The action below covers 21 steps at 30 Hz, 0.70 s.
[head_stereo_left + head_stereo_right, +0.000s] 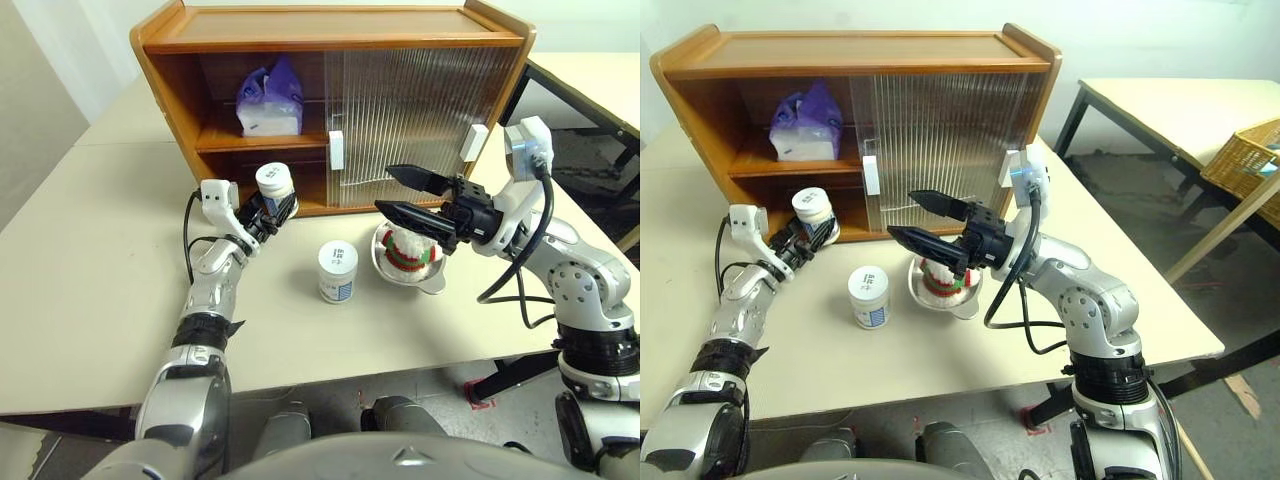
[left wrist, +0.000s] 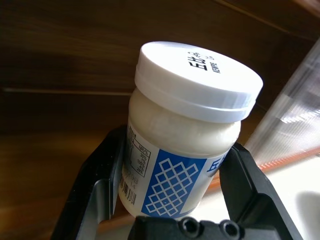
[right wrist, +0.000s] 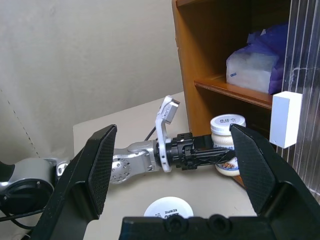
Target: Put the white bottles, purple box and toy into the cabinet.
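The left gripper pinches one white bottle by its labelled body, fingers pressed on either side below the lid; the jar is carried upright in the centre-left of the head views, at the mouth of the cabinet's lower shelf. In my judgement the side grip leaves the base free, so it can be set down flat on that shelf.

The purple box lies on the upper shelf, upper left of the left eye view, in the open left half; the ribbed sliding door covers the right half, which explains loading from the left.

The second white bottle stands upright on the desk, centre frame, untouched. Just to its right the toy sits in a steel bowl.

The right gripper hangs above the toy, fingers spread wide and empty, apparently kept out of the left arm's path.

Two items remain outside.
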Motion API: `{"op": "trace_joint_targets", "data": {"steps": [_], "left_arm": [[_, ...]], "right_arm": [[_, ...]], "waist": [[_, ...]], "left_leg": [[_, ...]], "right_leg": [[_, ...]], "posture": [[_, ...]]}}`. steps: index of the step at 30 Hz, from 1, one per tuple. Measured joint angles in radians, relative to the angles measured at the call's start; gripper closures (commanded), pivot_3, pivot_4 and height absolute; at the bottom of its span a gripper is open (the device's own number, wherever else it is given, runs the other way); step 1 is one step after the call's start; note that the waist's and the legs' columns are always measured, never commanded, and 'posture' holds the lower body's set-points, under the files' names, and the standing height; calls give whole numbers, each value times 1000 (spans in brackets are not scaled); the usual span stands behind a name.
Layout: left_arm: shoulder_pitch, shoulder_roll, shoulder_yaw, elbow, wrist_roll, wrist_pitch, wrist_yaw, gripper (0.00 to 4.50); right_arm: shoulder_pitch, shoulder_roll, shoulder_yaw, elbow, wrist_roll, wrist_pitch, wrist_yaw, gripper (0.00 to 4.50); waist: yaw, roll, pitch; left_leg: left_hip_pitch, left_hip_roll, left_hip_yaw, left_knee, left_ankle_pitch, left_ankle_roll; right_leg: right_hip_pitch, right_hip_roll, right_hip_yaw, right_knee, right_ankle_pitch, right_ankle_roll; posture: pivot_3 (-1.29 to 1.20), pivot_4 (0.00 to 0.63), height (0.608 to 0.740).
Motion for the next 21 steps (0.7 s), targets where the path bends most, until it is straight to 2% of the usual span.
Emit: {"op": "trace_joint_targets", "data": {"steps": [16,21], "left_arm": [[-236,-52,9,373,130,-132,304,1392],[-288,-77,5,439,155,-144,341,1392]], "right_arm": [[0,-2,0,-3,0,0,-4,0],[0,-5,0,-5,0,0,-5,0]], "waist": [[-6,0,0],[-10,0,0]], "left_leg": [[0,-4,3,2,3,5],[0,-5,6,2,3,5]], "right_leg": [[4,1,0,-5,3,8],[7,1,-2,-11,5,10]], "posture": [[-169,11,740],[-171,9,740]]}}
